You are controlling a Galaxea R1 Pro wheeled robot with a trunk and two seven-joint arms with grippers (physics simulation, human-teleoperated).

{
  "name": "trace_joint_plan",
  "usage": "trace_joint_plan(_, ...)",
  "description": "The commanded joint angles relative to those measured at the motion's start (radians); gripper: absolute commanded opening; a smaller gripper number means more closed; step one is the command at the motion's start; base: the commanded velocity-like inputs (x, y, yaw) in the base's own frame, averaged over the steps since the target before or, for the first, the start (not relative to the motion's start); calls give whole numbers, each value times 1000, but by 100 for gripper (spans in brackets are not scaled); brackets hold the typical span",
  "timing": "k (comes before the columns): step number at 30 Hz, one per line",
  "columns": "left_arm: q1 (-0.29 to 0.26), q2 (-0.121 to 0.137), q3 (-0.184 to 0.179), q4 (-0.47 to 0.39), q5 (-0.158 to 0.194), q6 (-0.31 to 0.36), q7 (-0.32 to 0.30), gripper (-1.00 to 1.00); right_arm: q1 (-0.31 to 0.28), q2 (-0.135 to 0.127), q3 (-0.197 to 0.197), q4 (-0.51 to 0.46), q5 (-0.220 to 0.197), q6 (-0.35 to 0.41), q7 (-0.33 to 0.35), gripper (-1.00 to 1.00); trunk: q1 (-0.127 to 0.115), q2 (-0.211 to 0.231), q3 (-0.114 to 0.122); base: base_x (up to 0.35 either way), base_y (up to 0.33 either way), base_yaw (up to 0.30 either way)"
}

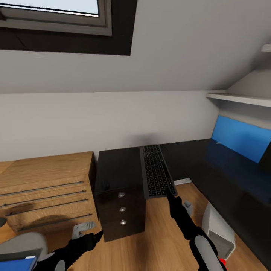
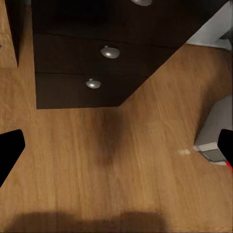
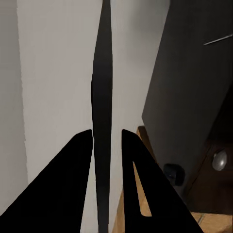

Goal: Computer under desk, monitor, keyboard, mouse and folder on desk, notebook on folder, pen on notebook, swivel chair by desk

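Right gripper (image 1: 170, 195) fingers clamp the near end of the keyboard (image 1: 155, 174); its long axis runs away toward the wall, over the counter (image 1: 116, 169). Left gripper (image 1: 90, 235) fingers spread, empty, farther off.

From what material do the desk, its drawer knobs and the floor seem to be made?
The desk looks like black laminate or lacquered board, with a faint gloss. The drawer knobs look like polished metal, silver with bright highlights. The floor looks like light wood or wood-effect planks, with visible grain.
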Motion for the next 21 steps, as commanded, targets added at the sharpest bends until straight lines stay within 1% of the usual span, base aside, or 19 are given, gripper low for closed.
trace_joint_plan(1,0,-1,3,0,-1,5,-6,100,-1,1,-1,0,-12,3,4,-100,0,-1,-1,-264,140,-261)
trace_joint_plan(5,0,0,2,26,-9,1,-7,100,-1,4,0,0,-10,-24,-30,-100,0,-1,-1,-142,42,-261)
trace_joint_plan(6,0,0,2,40,-24,-8,-7,100,-1,4,1,0,-8,-41,-41,-100,0,-1,-1,-50,12,-262)
trace_joint_plan(7,0,1,2,68,-49,-29,-7,100,-1,4,3,-1,-7,-56,-49,-100,0,-1,-1,-32,8,-262)
trace_joint_plan(8,0,1,2,88,-66,-45,-6,100,-1,4,3,-1,-7,-63,-52,-100,0,-1,-1,-26,6,-262)
trace_joint_plan(9,0,3,2,169,-130,-121,0,100,-1,4,5,-1,-4,-76,-59,-100,0,-1,-1,-13,3,-262)
trace_joint_plan(10,0,4,5,285,-214,-281,21,100,-1,6,8,-1,-3,-84,-65,-100,0,-1,-1,-5,1,-262)
trace_joint_plan(11,0,5,6,345,-241,-376,39,100,-1,7,9,-1,-3,-86,-67,-100,0,-1,-1,-3,1,-263)
trace_joint_plan(12,0,5,7,376,-252,-423,51,100,-1,7,10,0,-3,-87,-67,-100,0,-1,-1,-3,1,-263)
trace_joint_plan(13,0,5,8,441,-266,-515,81,100,-1,8,12,0,-2,-89,-68,-100,0,-1,-1,-2,0,-262)
trace_joint_plan(14,0,5,8,506,-276,-598,119,100,-1,9,17,1,-2,-91,-69,-100,0,-1,-1,-1,0,-262)
trace_joint_plan(15,0,5,8,565,-282,-666,159,100,-1,10,23,1,-2,-96,-69,-100,0,-1,-1,-1,0,-262)
trace_joint_plan(16,0,4,7,636,-287,-737,212,100,-1,10,38,2,-2,-109,-70,-100,0,-1,-1,0,0,-262)
trace_joint_plan(18,0,2,4,686,-290,-783,252,100,-1,10,65,7,-1,-131,-70,-100,0,-1,-1,0,0,-263)
trace_joint_plan(20,0,2,4,714,-291,-810,275,100,-1,10,111,21,6,-164,-79,-100,0,-1,-1,0,0,-244)
trace_joint_plan(21,0,2,4,716,-290,-813,277,100,-1,9,116,18,8,-166,-83,-100,0,-1,-1,0,0,-152)
